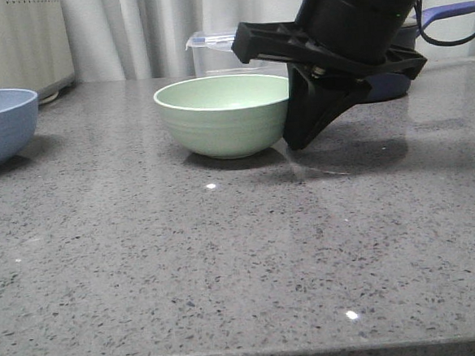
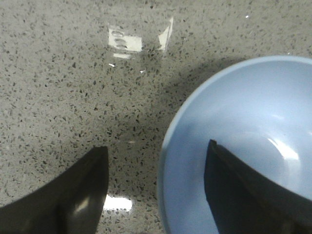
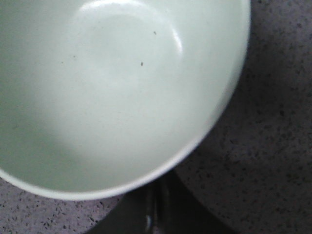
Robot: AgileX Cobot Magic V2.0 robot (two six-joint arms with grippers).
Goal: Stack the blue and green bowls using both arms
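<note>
Blue bowl (image 1: 1, 125) cut off by the front view's left edge, and by the right and bottom edges in the left wrist view. Green bowl (image 1: 225, 115) partly hidden at its right side behind the right gripper (image 1: 304, 137), rim overrunning the right wrist view on two sides. Left gripper (image 2: 156, 190) seen only as two dark fingers running off the bottom edge; right jaws shut.

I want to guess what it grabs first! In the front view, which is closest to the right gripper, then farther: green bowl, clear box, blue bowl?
1. green bowl, right beside the right gripper
2. clear box, behind the bowl
3. blue bowl, far left edge
</note>
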